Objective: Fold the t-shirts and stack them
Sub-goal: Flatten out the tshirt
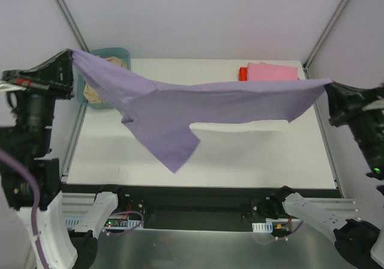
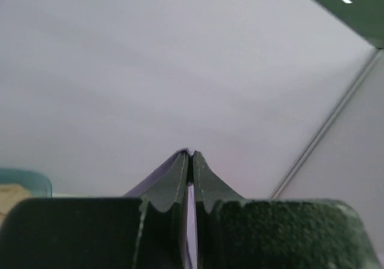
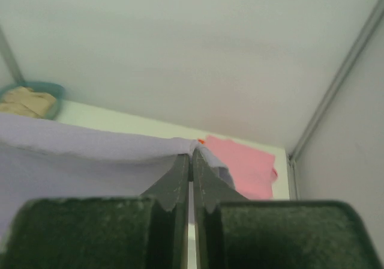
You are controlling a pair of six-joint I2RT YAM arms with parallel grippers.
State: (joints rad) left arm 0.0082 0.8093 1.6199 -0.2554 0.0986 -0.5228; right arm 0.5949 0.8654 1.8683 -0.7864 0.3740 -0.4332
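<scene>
A lavender-purple t-shirt point(image 1: 192, 104) hangs stretched in the air across the table, one part drooping to a point near the table's front. My left gripper point(image 1: 72, 56) is shut on its far-left corner, and a strip of cloth shows between the fingers in the left wrist view point(image 2: 191, 221). My right gripper point(image 1: 327, 84) is shut on its right corner, with the cloth point(image 3: 90, 155) running off to the left. A folded pink t-shirt point(image 1: 273, 72) lies on an orange-red one point(image 1: 243, 72) at the back right; the pink one also shows in the right wrist view point(image 3: 243, 164).
A teal basin point(image 1: 123, 56) at the back left holds beige cloth point(image 1: 96, 92), partly hidden by the purple shirt; it also shows in the right wrist view point(image 3: 30, 98). The white table point(image 1: 264, 155) lies below. Frame posts stand at the back corners.
</scene>
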